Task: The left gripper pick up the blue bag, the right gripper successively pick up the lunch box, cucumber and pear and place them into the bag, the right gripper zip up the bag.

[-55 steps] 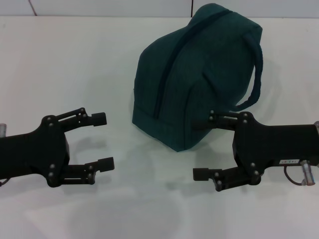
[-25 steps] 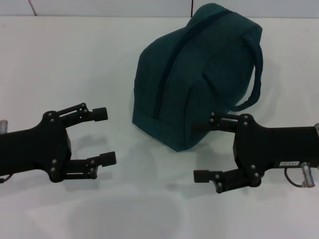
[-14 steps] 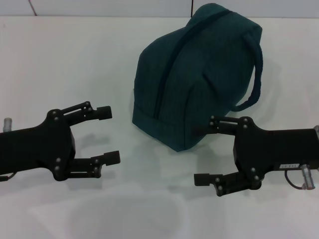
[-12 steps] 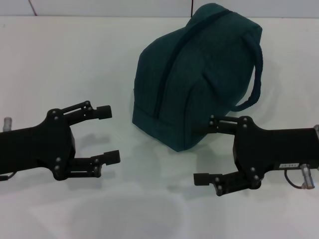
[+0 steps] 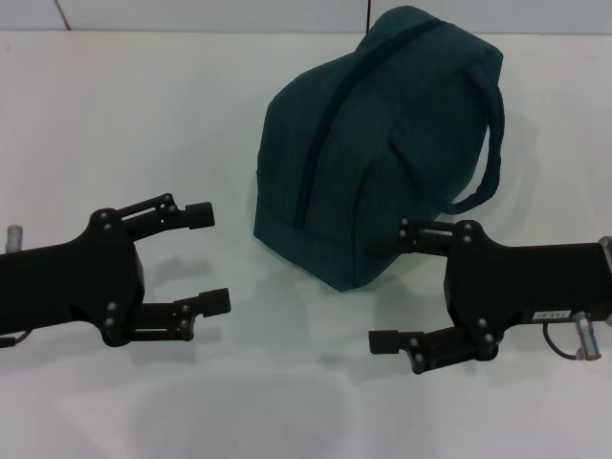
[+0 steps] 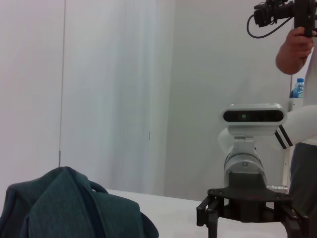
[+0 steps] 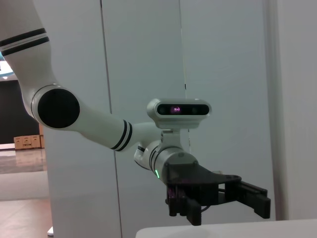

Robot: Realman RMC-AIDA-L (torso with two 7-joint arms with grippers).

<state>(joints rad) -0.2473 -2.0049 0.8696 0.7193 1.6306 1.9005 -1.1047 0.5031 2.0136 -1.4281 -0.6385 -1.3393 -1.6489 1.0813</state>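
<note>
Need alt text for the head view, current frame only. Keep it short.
A dark teal blue bag, zipped shut with a loop handle on its right, sits on a white table. Nearer the camera, the left gripper and the right gripper flank it, each with its fingers open and pointing inward, neither holding anything.

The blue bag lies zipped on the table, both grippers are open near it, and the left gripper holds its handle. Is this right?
Not quite. In the head view the left gripper holds nothing; it is open, apart from the blue bag. The right gripper is open too, and the bag looks zipped.
</note>
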